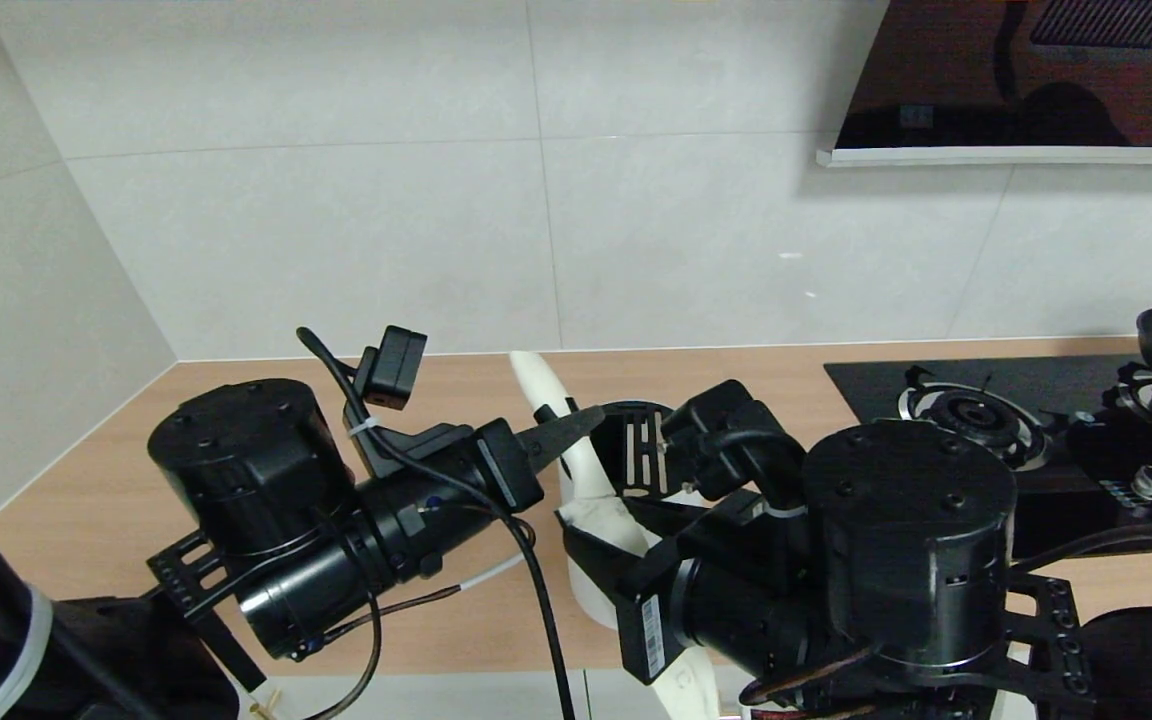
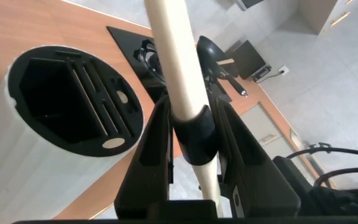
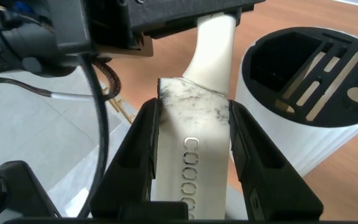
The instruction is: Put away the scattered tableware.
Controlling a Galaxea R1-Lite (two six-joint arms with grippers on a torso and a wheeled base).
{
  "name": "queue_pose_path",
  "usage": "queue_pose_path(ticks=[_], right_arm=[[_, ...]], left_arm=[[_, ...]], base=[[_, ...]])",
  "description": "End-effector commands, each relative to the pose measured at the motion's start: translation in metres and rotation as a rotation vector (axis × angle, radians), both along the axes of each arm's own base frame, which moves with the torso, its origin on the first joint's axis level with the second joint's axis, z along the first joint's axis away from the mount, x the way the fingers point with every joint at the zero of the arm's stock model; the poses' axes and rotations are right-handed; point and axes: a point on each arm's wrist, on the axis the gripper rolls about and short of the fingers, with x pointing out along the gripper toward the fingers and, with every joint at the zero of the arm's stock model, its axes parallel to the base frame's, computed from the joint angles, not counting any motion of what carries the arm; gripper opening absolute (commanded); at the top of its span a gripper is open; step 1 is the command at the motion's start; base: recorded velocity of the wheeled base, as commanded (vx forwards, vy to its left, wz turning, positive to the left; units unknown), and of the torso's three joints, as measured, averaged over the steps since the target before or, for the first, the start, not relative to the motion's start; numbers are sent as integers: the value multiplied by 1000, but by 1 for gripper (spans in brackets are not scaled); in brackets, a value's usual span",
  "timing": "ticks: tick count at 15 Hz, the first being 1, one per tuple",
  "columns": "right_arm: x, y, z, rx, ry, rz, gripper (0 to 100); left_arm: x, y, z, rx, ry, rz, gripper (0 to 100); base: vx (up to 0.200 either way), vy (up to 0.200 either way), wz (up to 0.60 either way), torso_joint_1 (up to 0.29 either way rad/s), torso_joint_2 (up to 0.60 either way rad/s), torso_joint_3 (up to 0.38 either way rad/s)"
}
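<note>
Knife [image 1: 588, 472] [image 2: 176, 68] [image 3: 194, 143], white, dimpled: held tilted above the desk [image 1: 86, 500] by both grippers, just beside the utensil holder [image 1: 636, 440] [image 2: 30, 168] [image 3: 328, 143]. L gripper [image 1: 566, 430] [image 2: 194, 134]: fingers clamped on the handle at its black collar. R gripper [image 1: 601, 540] [image 3: 194, 162]: fingers clamped on the wide, scuffed blade end. Holder: white cylinder on the desk, black divider insert w/ one large compartment and several narrow slots; knife is outside it. Gas hob [image 1: 986, 410] is at robot's right.

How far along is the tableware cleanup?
Done: nothing seen; the holder slots in view look empty. In hand: white knife, gripped by left tool on its handle, right tool on its blade, near the holder. Left: get it into a slot.
</note>
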Motion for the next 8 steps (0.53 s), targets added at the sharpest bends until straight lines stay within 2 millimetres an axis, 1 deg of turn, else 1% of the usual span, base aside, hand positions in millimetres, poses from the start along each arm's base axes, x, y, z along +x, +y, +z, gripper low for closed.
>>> queue_pose_path(ticks=[1,5,6,8], right_arm=[[0,-1,1,2,-1,-2,0],[1,-2,1,2,-3,-7,0],[1,-1,1,1,-1,-8,100],[2,-1,0,1,1,-7,100]], left_arm=[[-1,1,1,-3,-4,0,0],[-5,2,1,-23,-35,-9,0],[-5,2,1,-22,-36,-9,0],[-5,2,2,-24,-39,-8,0]], base=[[0,0,0,0,0,0],[0,0,0,0,0,0],[0,0,0,0,0,0],[0,0,0,0,0,0]])
